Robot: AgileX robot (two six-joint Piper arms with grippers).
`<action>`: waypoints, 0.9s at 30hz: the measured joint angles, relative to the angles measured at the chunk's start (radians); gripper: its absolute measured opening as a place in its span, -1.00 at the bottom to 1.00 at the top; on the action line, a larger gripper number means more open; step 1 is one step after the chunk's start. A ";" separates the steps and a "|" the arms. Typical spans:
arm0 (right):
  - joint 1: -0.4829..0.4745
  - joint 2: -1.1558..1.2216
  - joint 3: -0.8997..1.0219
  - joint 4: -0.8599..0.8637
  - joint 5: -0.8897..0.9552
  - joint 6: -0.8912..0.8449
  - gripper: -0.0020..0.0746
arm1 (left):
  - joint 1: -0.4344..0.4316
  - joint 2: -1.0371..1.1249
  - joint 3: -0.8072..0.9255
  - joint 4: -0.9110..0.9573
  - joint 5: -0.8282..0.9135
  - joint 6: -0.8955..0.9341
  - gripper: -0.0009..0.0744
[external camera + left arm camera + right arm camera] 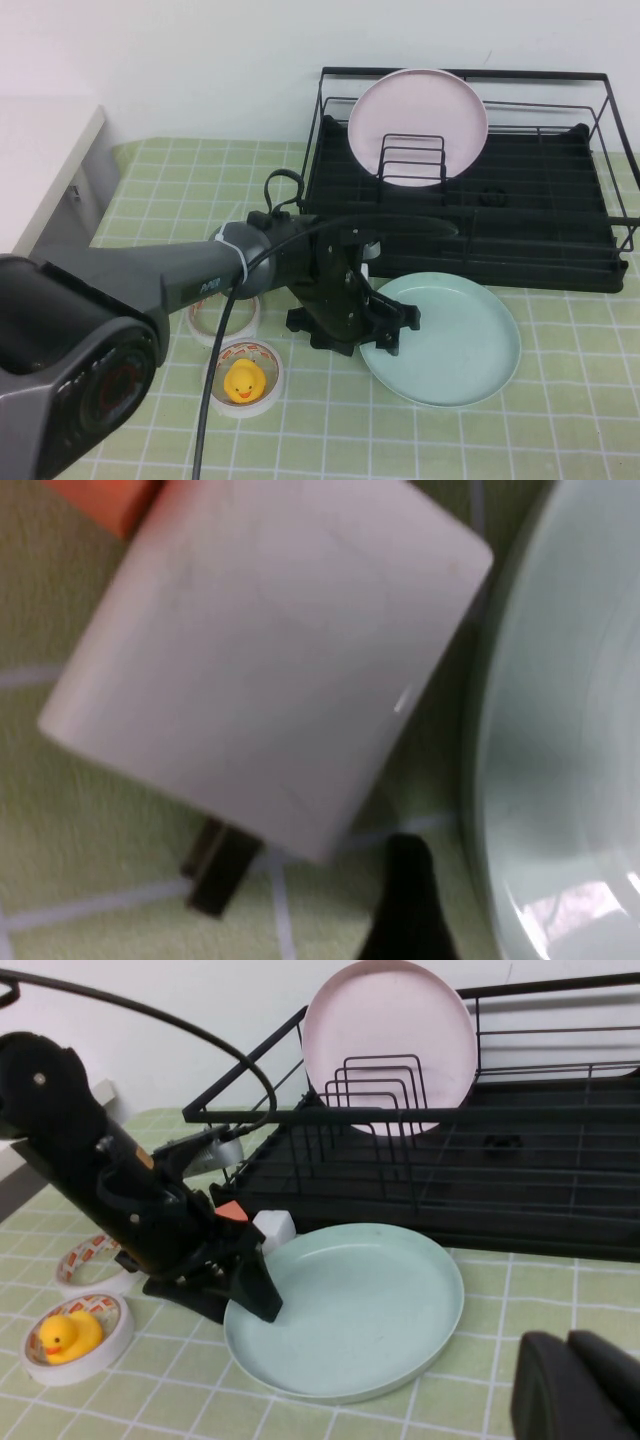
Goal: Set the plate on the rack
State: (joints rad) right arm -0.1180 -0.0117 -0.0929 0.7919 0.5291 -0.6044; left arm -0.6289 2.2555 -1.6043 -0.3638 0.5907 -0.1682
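The pale mint-green plate [455, 340] lies flat on the green checked cloth in front of the rack; it also shows in the right wrist view [350, 1310] and the left wrist view [570, 730]. The black wire rack [560, 235] stands behind it, with a pale pink plate [418, 120] upright in its dividers. My left gripper [368, 340] is low at the mint plate's left rim, open, with one finger [257, 1290] down at the rim. My right gripper [580, 1390] is shut and empty, off the plate's right side above the cloth.
A white block with an orange end [272, 1228] lies just left of the plate by the rack's front edge. Two tape rolls [225, 315] sit to the left, one holding a yellow duck [243, 380]. A white cabinet [45, 165] stands at far left.
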 joint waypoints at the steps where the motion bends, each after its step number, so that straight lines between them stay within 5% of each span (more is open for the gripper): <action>1: 0.000 0.000 0.000 0.000 0.000 0.000 -0.92 | 0.000 0.003 -0.002 -0.002 -0.005 0.000 0.25; 5: 0.000 0.000 0.000 0.000 0.004 0.000 -0.92 | 0.000 0.009 -0.006 0.000 -0.007 -0.014 0.09; 9: 0.000 0.000 0.000 0.000 0.004 -0.003 -0.92 | 0.002 0.013 -0.006 0.008 -0.009 -0.015 -0.57; 12: 0.000 0.000 0.000 0.002 0.004 -0.007 -0.92 | 0.002 0.016 -0.006 0.002 -0.009 -0.016 -0.84; 19: 0.000 0.000 0.000 0.004 0.005 -0.009 -0.92 | 0.002 0.007 -0.006 -0.064 0.061 0.049 -0.96; 27: 0.000 0.000 0.000 0.020 0.005 -0.009 -0.92 | 0.039 -0.052 -0.004 -0.397 0.127 0.353 -0.97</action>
State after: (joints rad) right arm -0.1180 -0.0117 -0.0929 0.8119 0.5346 -0.6132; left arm -0.5899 2.2031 -1.6085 -0.7611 0.7182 0.1849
